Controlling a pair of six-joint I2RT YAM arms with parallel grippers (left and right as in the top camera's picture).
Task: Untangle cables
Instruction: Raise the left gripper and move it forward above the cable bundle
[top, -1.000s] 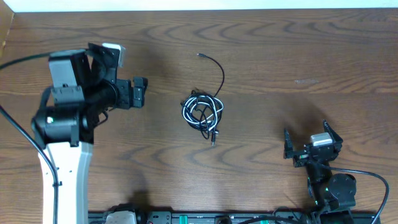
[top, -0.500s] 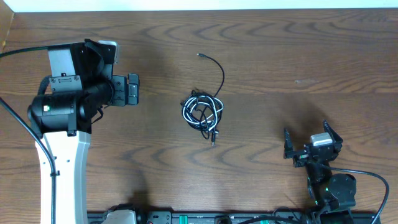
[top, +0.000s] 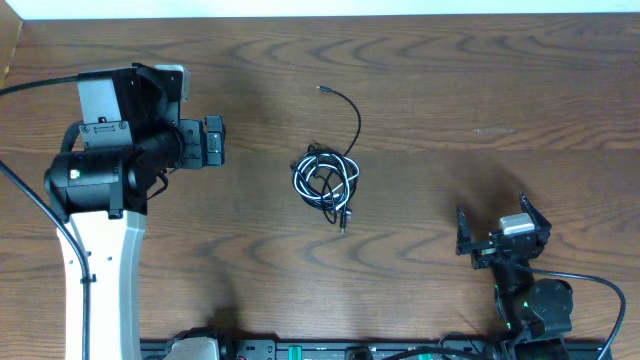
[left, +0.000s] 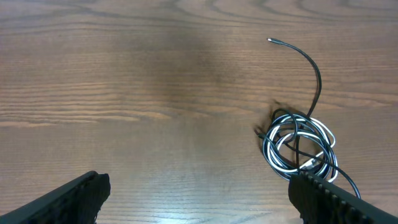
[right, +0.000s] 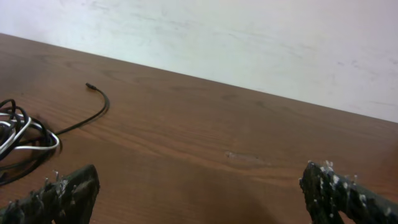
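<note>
The cables (top: 326, 181) lie in a small black and white tangle at the middle of the table, with one black end curving up to a plug tip (top: 320, 89). My left gripper (top: 214, 142) hovers open to the left of the tangle, pointing towards it, with a wide gap of bare wood between them. In the left wrist view the cables (left: 301, 144) sit just above the right finger (left: 323, 198), and the left gripper (left: 199, 199) holds nothing. My right gripper (top: 497, 225) stands open at the lower right, well away from the tangle. Its own view shows the cables (right: 18, 134) at the left edge and the right gripper (right: 202, 196) empty.
The dark wooden table (top: 480, 90) runs to a white wall (right: 249, 37) at the back. A thick black wire (top: 30, 215) trails from the left arm. The arm bases and a black rail (top: 330, 350) line the front edge.
The left arm swung slightly to the left and away from the tangle, then held still. The cables and the right arm have not moved.
</note>
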